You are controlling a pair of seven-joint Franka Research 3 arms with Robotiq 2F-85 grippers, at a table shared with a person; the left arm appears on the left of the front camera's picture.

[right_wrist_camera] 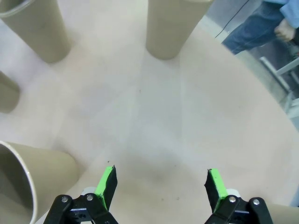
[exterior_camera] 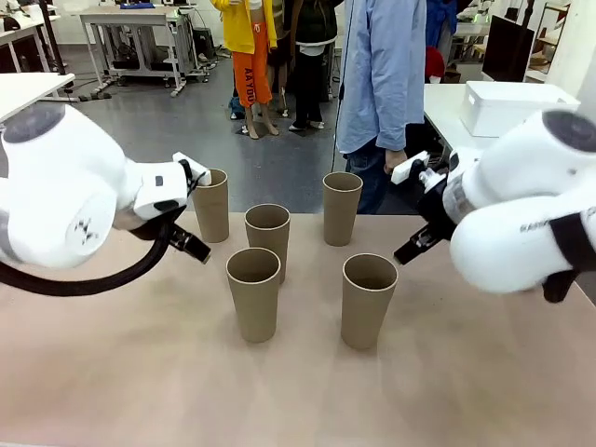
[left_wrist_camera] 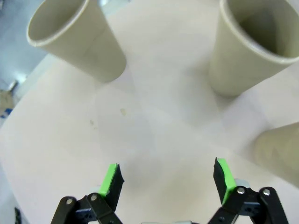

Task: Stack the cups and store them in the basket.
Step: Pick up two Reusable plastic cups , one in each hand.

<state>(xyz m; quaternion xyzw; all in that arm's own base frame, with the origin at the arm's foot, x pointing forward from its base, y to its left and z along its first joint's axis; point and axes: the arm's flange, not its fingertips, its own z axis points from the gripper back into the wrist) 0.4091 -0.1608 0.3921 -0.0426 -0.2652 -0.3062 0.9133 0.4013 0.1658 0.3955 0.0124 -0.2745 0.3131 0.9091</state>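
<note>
Six tan paper cups stand upright and apart on the table: back left, back middle, back right, front left, front right and far right behind my right arm. My left gripper hangs open over bare table, with one cup ahead on its left and another ahead on its right. My right gripper is also open and holds nothing; a cup stands close by its left finger and another farther ahead. The white basket sits on a white side table at the back right.
A person in a blue shirt stands at the table's far edge, one hand hanging down. My left arm and right arm flank five of the cups. Bare tabletop runs along the near side.
</note>
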